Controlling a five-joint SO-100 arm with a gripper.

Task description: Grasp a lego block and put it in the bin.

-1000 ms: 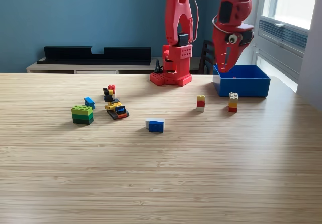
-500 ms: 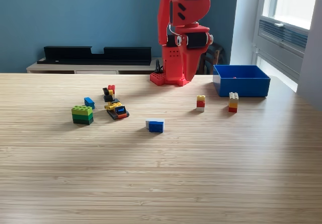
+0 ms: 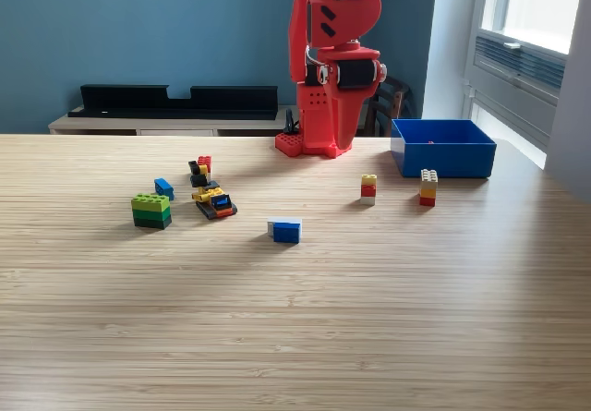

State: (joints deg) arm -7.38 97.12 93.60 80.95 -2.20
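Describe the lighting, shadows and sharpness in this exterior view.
Exterior view: daylight enters from the blown-out window at the right; the small lego stacks, like the yellow-and-red one, throw soft shadows leftward on the pale wooden table; the blue rectangular plastic bin and red arm look sharp, without motion blur.

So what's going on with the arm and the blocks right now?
The red arm is folded up over its base at the back of the table, with nothing visibly held; its gripper state can't be told from here. The blue bin sits at the exterior view's right with a small red piece inside. Still out on the table: two stacks near the bin, a blue-white block in the middle, and a green stack with several smaller pieces at the left.
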